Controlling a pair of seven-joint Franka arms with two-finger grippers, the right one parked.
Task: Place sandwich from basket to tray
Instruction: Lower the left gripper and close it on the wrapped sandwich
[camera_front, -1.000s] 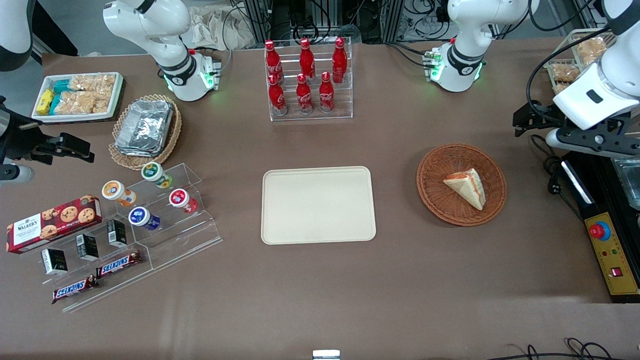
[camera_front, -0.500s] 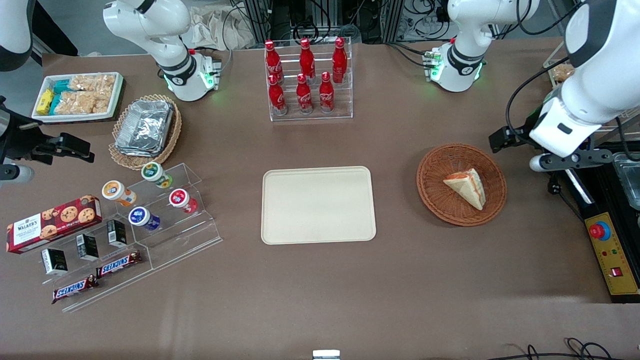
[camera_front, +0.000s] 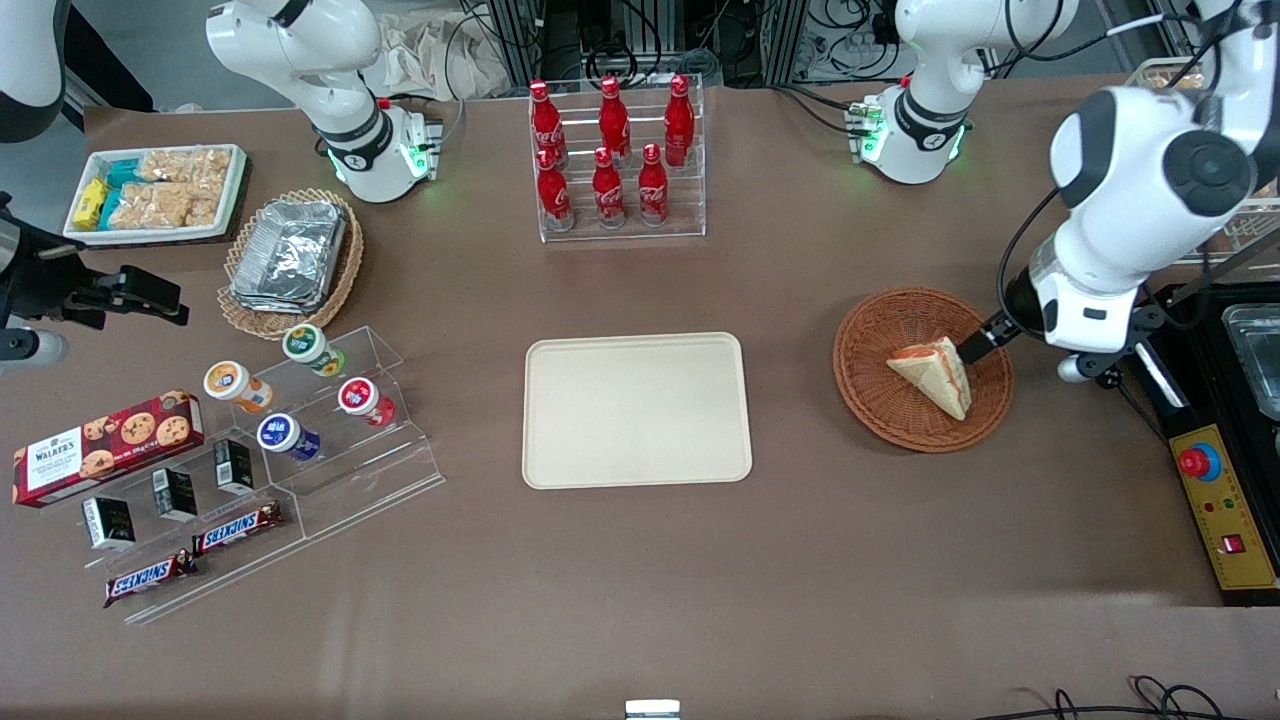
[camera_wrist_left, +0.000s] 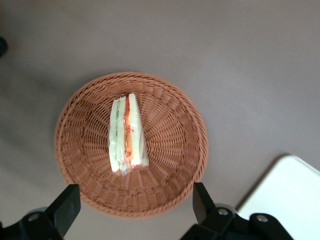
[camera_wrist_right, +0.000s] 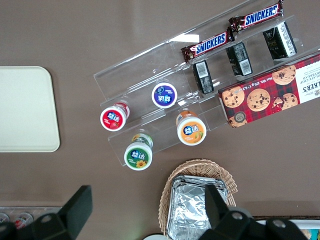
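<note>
Here, view by view, is what we see.

Front view, sandwich: The sandwich (camera_front: 932, 373) lies in the reddish-brown basket (camera_front: 880, 400), which sits toward the working arm's end of the counter, about midway between the counter's edge nearest the camera and its edge by the arm bases.
Front view, tray: The cream tray (camera_front: 636, 410) lies bare at the counter's middle, well apart from the basket.
Front view, gripper: The gripper (camera_front: 985, 338) hangs over the basket's rim, one dark finger just beside the sandwich; we cannot judge its spread from here.
Left wrist view, gripper: The fingers (camera_wrist_left: 65, 207) stand wide apart, holding nothing, with the basket (camera_wrist_left: 165, 175) and sandwich (camera_wrist_left: 128, 134) between them and lower down.
Left wrist view, handling: We judge the sandwich light, soft and easily crushed. It seems wrapped in clear film, so it may be slippery. We would take it across the two flat bread faces, near the middle, with gentle pressure.
Right wrist view, writing: Two bars read "SNICKERS" (camera_wrist_right: 210, 44). A red tartan cookie box (camera_wrist_right: 272, 95) shows part of the words "CHOCOLATE CHIP". Small round tubs (camera_wrist_right: 164, 94) carry labels in Chinese characters.
Front view, writing: The cookie box (camera_front: 105, 447) reads "WALKERS". Red bottles (camera_front: 610, 150) in a clear rack bear Coca-Cola script.
</note>
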